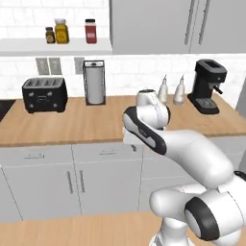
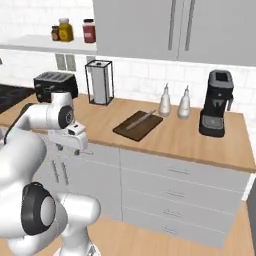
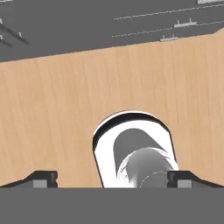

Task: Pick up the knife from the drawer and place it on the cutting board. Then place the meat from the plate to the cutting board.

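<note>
Two fingertips point(image 3: 43, 178) sit wide apart, empty, with the gripper point(image 2: 75, 142) hanging at the tabletop's point(image 2: 190, 135) front edge. Knife point(image 2: 141, 120) lies on cutting board point(image 2: 131, 129). Judgement: the meat transfer remains; locate the plate before reaching.

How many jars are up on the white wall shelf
3. On the white wall shelf: a small dark jar at the left, a yellow jar beside it, and a red jar apart to the right. None looks hidden.

A dark brown board point(image 2: 137, 125) is lying flat on the wooden counter, angled, near two bottles. A slim knife point(image 2: 141, 120) is resting along its top, grey handle and blade barely distinguishable.
</note>
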